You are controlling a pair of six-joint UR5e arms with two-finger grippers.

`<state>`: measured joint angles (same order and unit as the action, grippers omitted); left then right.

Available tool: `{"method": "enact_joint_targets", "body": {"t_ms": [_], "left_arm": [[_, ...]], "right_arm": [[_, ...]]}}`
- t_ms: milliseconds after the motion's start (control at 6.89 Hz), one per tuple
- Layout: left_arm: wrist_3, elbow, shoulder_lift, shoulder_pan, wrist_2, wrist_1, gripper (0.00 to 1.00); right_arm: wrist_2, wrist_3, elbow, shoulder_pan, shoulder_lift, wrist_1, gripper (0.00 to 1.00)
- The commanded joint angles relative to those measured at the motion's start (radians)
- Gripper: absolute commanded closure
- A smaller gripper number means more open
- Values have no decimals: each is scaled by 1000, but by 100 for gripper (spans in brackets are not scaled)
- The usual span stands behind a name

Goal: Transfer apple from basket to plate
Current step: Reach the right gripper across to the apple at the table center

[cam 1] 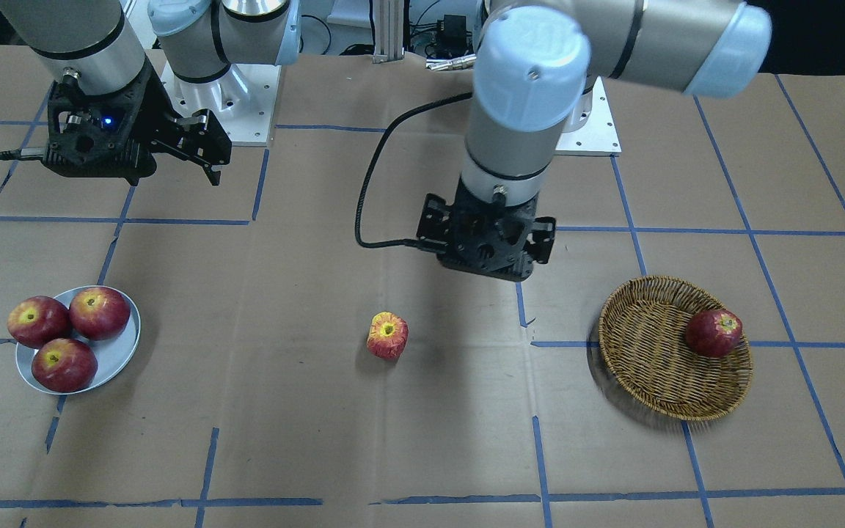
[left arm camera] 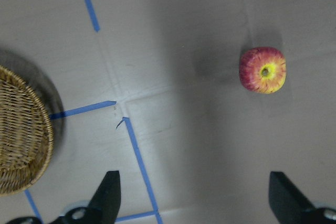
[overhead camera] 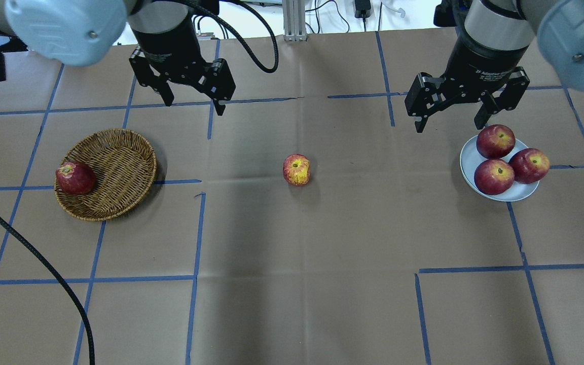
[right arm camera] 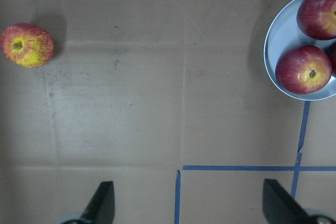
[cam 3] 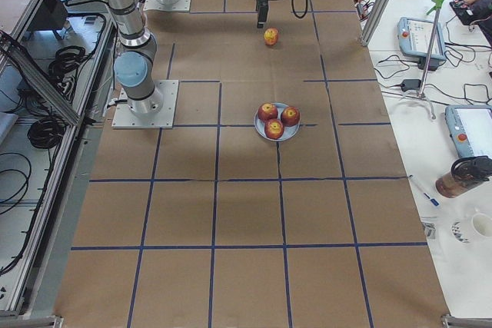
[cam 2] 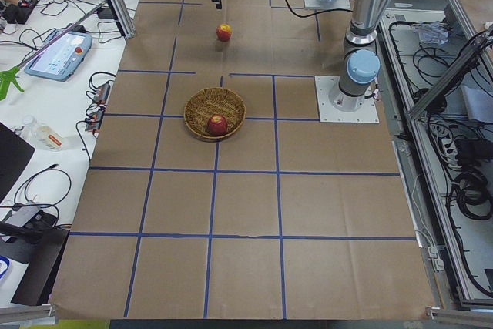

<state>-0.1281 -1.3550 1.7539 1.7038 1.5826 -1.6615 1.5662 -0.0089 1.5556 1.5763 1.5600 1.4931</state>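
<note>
The lighter red apple (overhead camera: 296,170) with yellow streaks lies alone on the table's middle, outside both containers; it also shows in the left wrist view (left arm camera: 262,70) and the right wrist view (right arm camera: 27,44). The wicker basket (overhead camera: 119,152) on the left holds one dark red apple (overhead camera: 75,178) at its left rim. The pale grey-blue plate (overhead camera: 468,161) on the right holds three dark red apples. My left gripper (overhead camera: 193,104) is open and empty, beyond the basket. My right gripper (overhead camera: 449,124) is open and empty, just beyond the plate's left edge.
The table is covered in brown paper with a grid of blue tape lines (overhead camera: 195,228). The left arm's black cable (overhead camera: 43,263) trails over the near left of the table. Both arm bases (cam 1: 232,95) stand at the robot's edge.
</note>
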Motion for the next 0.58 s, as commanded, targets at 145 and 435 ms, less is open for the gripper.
{"method": "enact_joint_targets", "body": {"t_ms": [145, 435], "left_arm": [[-30, -7, -88, -29, 2, -18, 1], [-30, 11, -108, -55, -6, -18, 1]], "right_arm": [[-5, 130, -6, 40, -20, 51, 0], [0, 244, -8, 161, -78, 152, 0]]}}
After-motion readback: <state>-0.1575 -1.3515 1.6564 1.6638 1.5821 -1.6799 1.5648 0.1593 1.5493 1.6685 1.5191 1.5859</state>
